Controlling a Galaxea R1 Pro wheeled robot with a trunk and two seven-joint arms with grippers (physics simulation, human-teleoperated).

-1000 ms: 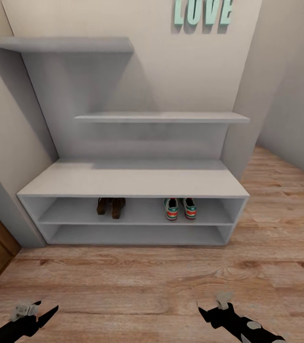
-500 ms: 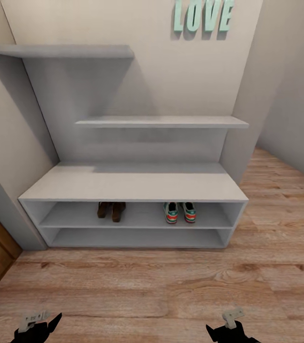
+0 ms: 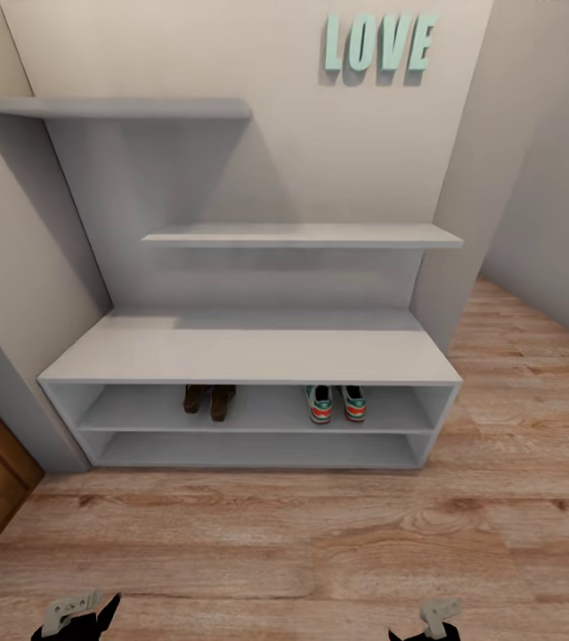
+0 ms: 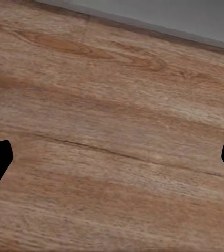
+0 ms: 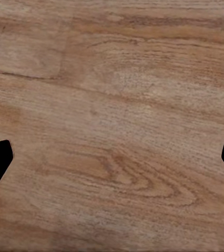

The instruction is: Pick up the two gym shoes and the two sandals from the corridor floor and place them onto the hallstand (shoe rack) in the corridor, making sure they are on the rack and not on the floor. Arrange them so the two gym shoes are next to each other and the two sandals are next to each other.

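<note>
Both pairs seen on the hallstand; task judged essentially complete.

The sandals are set side by side on the upper open shelf, left of centre; the gym shoes sit together on the same shelf, well apart to the right. No footwear is seen on the corridor floor. The left gripper and right gripper are spread wide over bare planks, nothing held. Risk: a base or arm movement towards the rack could knock a shoe off the shelf edge.

Both arms hang low, the left claw and right claw each spread wide with nothing between the fingertips.
</note>
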